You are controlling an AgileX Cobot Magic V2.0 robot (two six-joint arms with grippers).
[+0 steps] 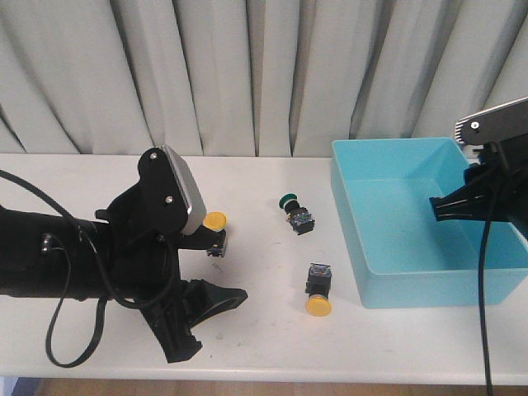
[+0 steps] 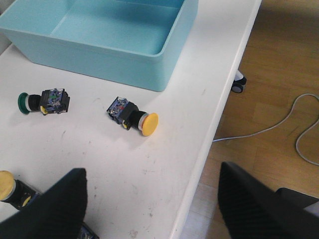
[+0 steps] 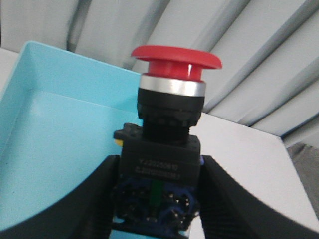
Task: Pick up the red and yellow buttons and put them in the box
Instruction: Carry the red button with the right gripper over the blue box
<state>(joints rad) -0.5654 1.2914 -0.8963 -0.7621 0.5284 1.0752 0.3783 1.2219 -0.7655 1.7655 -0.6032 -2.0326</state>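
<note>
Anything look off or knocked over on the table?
Nothing stands out. Two yellow buttons and a green one lie on their sides on the table, loose but undamaged. The right gripper holds a red button over the box.

So the red button (image 3: 167,139) is pinched between the right gripper's (image 3: 157,199) fingers, black body down in the grip and mushroom cap pointing away, hanging over the light-blue box (image 1: 363,247), which sits on the right side of the table with nothing visible inside. One yellow button (image 1: 318,289) lies on its side just left of the box's near corner, cap facing the table's front edge. The other yellow button (image 1: 216,231) is further left, right by the left arm, partly hidden.
</note>
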